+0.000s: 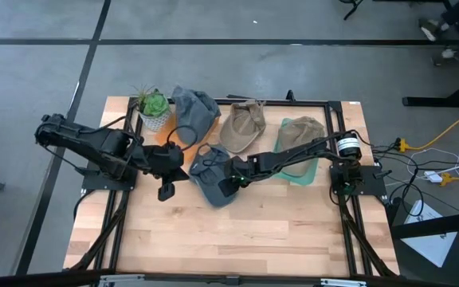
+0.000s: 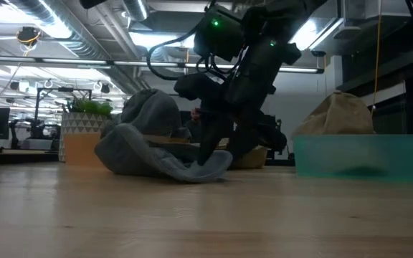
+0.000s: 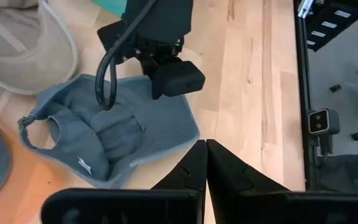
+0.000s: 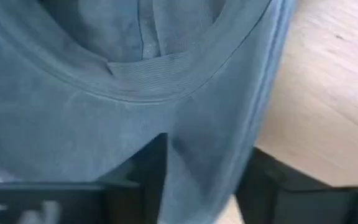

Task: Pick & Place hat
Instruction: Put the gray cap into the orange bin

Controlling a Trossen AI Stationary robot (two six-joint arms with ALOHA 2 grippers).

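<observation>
A blue-grey hat (image 1: 207,180) lies upside down on the table's middle, crown down and hollow up, also seen in the left wrist view (image 3: 104,134) and the low view (image 2: 156,154). My right gripper (image 1: 231,185) slants down onto the hat's brim on the side toward the table's right edge. Its fingers stand apart, with the brim's edge between them (image 4: 204,186). My left gripper (image 1: 166,192) hangs shut above bare wood just left of the hat (image 3: 205,163), holding nothing. My right gripper comes from the table's right, slanting down. One finger (image 4: 145,171) lies over the brim's inner face (image 4: 191,143) and the other (image 4: 263,183) stands outside the brim's edge, next to the wood. Whether the fingers press the cloth, I cannot tell. The hat rests on the table.
At the far side lie a grey hat (image 1: 194,112) and a beige hat (image 1: 241,127). Another beige hat (image 1: 300,131) sits in a teal tray (image 1: 307,177) at the right. A potted plant (image 1: 153,108) stands far left. Bare wood (image 1: 237,231) fills the near half.
</observation>
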